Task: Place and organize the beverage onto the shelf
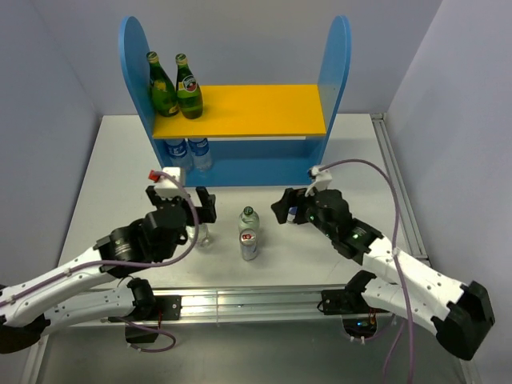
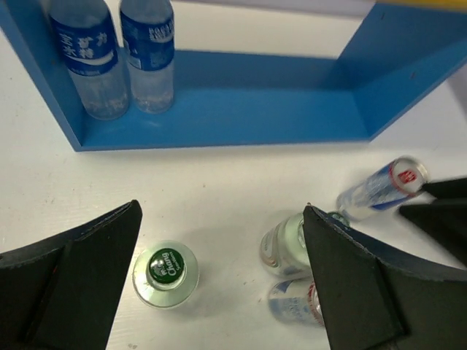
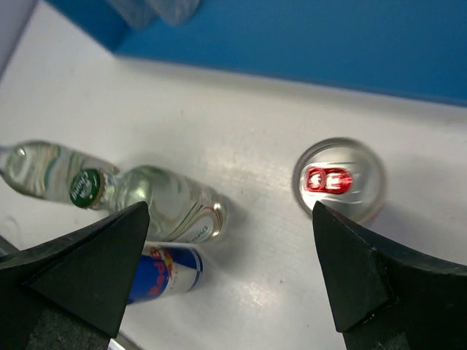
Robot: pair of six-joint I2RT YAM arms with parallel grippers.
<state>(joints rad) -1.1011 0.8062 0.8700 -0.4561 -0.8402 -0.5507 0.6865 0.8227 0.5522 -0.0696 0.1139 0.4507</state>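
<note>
Left gripper [image 2: 220,215] wide open, empty. Upright clear green-capped plastic bottle [image 2: 165,271] stands directly beneath, between its fingers, long axis vertical. Right gripper [image 3: 230,211] wide open too, lower down.

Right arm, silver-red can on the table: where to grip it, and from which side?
Grip the silver-red can across its round side wall, high on the body, coming down from above with the open right gripper. It stands upright with its top facing the wrist camera and nothing touches it. The nearest clear bottle stands apart, so both fingers should fit.
</note>
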